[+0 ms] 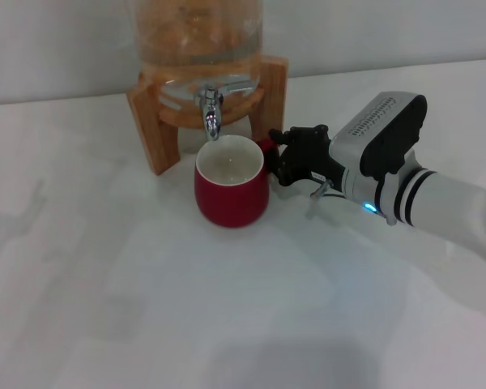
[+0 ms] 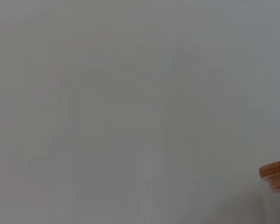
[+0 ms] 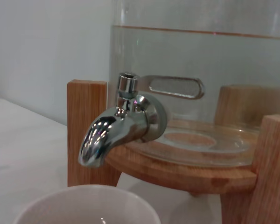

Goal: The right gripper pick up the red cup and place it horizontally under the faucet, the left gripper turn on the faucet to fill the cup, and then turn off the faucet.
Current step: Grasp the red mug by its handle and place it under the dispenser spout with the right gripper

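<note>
The red cup (image 1: 231, 201) stands upright on the white table, its white inside open right below the spout of the chrome faucet (image 1: 210, 111). My right gripper (image 1: 279, 156) reaches in from the right and its black fingers are shut on the cup's small red handle. In the right wrist view the faucet (image 3: 115, 133) is close, its lever handle (image 3: 175, 87) lying flat against the glass jar, and the cup's white rim (image 3: 86, 203) sits just under the spout. No water runs. The left gripper is out of view.
The glass jar (image 1: 198, 40) holds liquid and rests on a wooden stand (image 1: 152, 130) at the back of the white table (image 1: 146, 308). The left wrist view shows a pale blank surface and a wooden edge (image 2: 276, 173).
</note>
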Robot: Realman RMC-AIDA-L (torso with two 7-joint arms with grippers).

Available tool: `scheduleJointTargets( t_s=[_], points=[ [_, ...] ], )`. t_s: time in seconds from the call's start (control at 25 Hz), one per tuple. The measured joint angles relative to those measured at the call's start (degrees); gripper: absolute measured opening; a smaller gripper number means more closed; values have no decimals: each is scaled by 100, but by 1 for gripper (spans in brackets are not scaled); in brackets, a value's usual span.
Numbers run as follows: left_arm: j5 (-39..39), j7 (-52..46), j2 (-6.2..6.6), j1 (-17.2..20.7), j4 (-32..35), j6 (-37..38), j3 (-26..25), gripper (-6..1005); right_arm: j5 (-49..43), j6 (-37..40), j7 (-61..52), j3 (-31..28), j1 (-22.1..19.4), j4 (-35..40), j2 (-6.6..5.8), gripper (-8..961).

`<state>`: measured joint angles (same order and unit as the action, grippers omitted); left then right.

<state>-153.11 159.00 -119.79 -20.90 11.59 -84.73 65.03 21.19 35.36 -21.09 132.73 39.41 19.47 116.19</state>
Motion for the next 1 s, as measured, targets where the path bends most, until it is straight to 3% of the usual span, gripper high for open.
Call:
scheduleJointTargets(
  t_s=[1.0],
  points=[
    [0, 0, 0, 8, -11, 0, 9, 846, 9, 24, -8, 19, -31, -2, 0, 316]
  ],
)
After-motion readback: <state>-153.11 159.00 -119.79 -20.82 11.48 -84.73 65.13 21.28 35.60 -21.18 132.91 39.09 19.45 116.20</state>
